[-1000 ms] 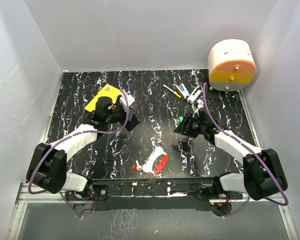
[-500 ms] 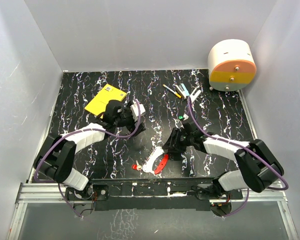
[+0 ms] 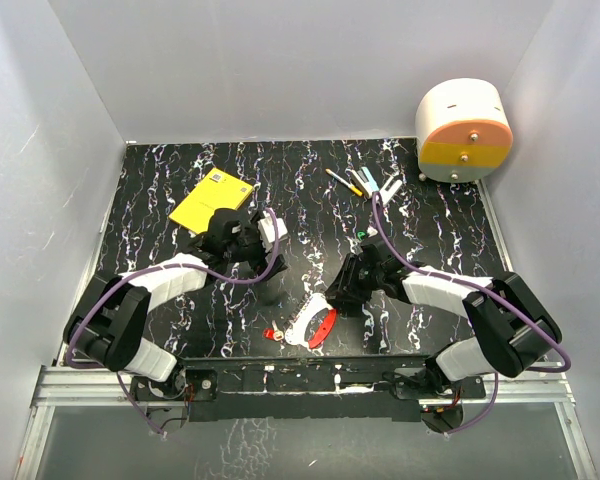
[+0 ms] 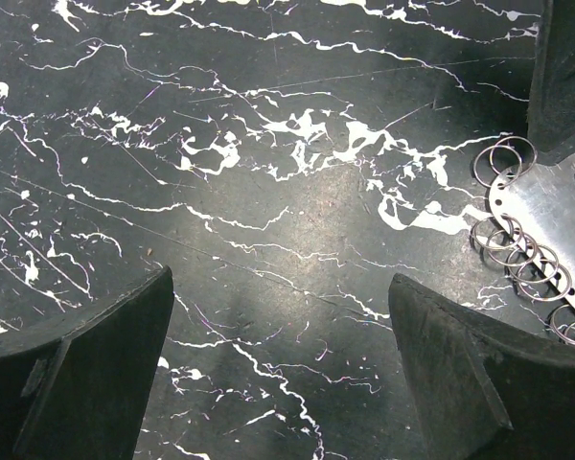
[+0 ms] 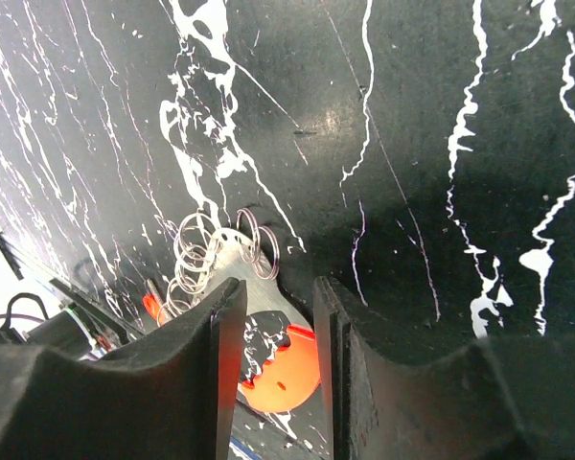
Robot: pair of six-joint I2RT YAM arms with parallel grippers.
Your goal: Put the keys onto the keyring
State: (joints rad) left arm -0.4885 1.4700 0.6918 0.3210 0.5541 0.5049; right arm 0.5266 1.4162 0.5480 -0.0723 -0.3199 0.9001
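- Right hand (image 5: 279, 284) is hovering low over the black, white-veined bench (image 5: 412, 115). Its two fingers are standing a slim gap apart, and I cannot tell whether they are pinching anything or only straddling it.
- Left hand (image 4: 278, 278) is hanging fully released and grasping nothing, with only bare bench showing between its fingers.
- Whitish-silver flat metal plate of the keyring, punched with small holes, is lying flat on the bench with its narrow end running into the right hand's gap. Being thin and flat, it is likely to skid away under the fingertips rather than lift.
- Loose wire rings (image 5: 196, 254) are hanging off its far edge. One could snag a fingertip and drag the whole piece askew.
- Red curved plastic part of the keyring is lying just beside the silver one, at 6 o'clock in the right wrist view. One pinch could catch both together.
- In the top view, both parts of the keyring are lying just beside the right hand at about 7 o'clock. They are near the left hand, at about 4 o'clock from it.
- In the left wrist view, the keyring's silver plate is showing at 3 o'clock, outside the left hand's fingers.
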